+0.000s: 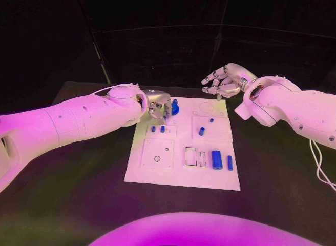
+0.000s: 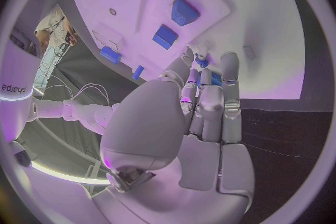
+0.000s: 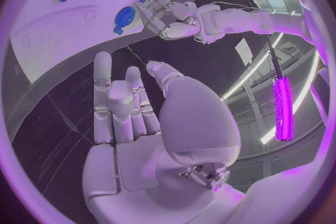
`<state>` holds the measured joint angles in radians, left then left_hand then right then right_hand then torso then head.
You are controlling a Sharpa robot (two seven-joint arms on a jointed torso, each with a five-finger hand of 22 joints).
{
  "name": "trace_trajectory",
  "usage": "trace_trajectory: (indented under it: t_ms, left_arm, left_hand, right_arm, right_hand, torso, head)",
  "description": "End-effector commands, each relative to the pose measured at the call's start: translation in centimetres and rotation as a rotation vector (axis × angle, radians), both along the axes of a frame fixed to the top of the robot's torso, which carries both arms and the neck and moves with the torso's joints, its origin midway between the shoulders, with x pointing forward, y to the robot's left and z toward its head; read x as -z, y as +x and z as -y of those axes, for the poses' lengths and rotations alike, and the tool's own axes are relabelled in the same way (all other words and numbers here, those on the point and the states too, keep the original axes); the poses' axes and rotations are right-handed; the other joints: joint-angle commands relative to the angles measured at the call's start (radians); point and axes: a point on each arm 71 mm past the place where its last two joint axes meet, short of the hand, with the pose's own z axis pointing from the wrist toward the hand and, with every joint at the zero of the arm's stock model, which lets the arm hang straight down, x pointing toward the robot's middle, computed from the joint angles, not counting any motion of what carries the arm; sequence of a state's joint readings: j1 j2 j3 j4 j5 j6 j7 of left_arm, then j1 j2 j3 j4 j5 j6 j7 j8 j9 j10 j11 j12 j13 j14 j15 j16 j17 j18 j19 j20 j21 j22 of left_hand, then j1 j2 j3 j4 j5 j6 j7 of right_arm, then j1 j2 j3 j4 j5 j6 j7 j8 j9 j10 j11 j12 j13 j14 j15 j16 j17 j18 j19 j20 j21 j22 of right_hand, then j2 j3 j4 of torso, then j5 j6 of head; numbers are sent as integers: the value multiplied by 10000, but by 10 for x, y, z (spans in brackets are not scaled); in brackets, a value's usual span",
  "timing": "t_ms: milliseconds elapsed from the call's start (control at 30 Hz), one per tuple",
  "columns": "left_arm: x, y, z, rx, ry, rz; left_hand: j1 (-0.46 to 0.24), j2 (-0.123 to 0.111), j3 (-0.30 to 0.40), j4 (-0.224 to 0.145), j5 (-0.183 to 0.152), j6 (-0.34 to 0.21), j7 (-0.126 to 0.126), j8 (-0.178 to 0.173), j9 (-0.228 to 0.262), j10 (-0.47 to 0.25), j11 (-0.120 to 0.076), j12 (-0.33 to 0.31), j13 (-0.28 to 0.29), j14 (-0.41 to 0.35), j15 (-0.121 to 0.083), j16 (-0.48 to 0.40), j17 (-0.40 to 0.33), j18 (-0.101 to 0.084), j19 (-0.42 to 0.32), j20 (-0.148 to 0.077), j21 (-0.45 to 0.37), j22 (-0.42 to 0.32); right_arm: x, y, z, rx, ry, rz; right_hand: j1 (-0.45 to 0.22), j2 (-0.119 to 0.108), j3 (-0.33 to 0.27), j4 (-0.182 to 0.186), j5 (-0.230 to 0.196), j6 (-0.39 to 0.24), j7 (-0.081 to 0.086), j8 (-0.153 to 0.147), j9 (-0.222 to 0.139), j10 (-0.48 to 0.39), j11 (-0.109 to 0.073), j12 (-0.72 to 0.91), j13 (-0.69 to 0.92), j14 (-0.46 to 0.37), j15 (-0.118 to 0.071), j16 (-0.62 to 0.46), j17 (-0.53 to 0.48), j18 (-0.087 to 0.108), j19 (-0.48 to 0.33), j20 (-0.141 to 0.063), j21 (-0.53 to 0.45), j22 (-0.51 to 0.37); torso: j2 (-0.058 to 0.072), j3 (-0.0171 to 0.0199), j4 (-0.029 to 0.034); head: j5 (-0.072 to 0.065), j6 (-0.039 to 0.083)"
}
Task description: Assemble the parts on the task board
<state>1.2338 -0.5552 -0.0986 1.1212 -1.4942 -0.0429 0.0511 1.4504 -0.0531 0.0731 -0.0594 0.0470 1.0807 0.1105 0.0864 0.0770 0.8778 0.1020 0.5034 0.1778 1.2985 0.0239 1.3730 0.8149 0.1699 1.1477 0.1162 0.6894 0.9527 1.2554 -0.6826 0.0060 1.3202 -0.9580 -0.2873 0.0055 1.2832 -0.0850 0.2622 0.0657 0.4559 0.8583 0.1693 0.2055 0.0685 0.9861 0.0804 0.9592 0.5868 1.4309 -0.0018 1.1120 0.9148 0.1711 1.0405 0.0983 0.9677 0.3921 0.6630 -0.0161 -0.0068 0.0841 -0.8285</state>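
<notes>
In the head view, my left hand (image 1: 154, 104) is at the upper left corner of the task board (image 1: 184, 174), its fingers (image 2: 202, 79) closed around a small blue part (image 2: 201, 61). A round blue part (image 1: 174, 108) lies just right of this hand. More blue parts (image 1: 216, 159) stand lower right on the board. My right hand (image 1: 224, 81) hangs above the board's upper right corner, fingers apart, holding nothing.

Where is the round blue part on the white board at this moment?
In the head view, the round blue part stands at the far-left corner of the task board, right beside the left hand.
</notes>
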Motion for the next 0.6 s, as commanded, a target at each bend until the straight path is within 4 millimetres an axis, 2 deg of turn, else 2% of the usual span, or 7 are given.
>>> trace_trajectory:
  t_ms: [33,167,367,600]
  left_arm:
    - [-3,0,0,163,-201,294]
    - [-4,0,-1,142,-220,329]
    - [-3,-1,-4,60,-110,201]
    - [1,-1,-6,-73,200,-175]
  left_hand:
    - [-93,-31,-44,-14,5,-99,15,-52,-17,-162,9,-67,-26,-109,13,-37,-41,81,-19,67,-71,-5]
    - [-23,-12,20,-87,7,-125,9,-57,-21,-450,79,-128,-85,-161,69,-52,-128,84,-29,118,-95,-2]
    - [409,91,480,-414,23,-46,20,-11,-12,-982,156,-301,-250,-331,109,-125,-384,105,-100,167,-126,26]
    - [447,57,958,-629,31,45,60,30,-14,-959,179,-200,-339,-432,127,-137,-489,117,-183,189,-107,103]
  right_arm:
    - [-2,0,0,-50,55,70]
    - [-2,0,0,-51,54,70]
    - [-2,0,0,-42,51,69]
    - [-1,0,0,-43,49,64]
  right_hand:
    - [102,6,9,48,29,48,-20,43,8,0,-54,52,-13,28,-34,-10,13,133,67,36,-54,-17]
    - [102,6,9,48,29,48,-20,43,8,0,-54,52,-13,28,-34,-10,13,133,67,36,-54,-17]
    - [102,6,9,48,29,48,-20,43,8,0,-54,52,-13,28,-34,-10,13,133,67,36,-54,-17]
    - [102,6,9,48,29,48,-20,43,8,0,-54,52,-13,28,-34,-10,13,133,67,36,-54,-17]
  torso:
    - [0,7,-2]
    - [2,1,0]
    - [-1,2,4]
    - [0,2,-1]
  head:
    - [-2,-2]
    - [-12,-13]
    - [-15,-10]
    - [-11,-18]
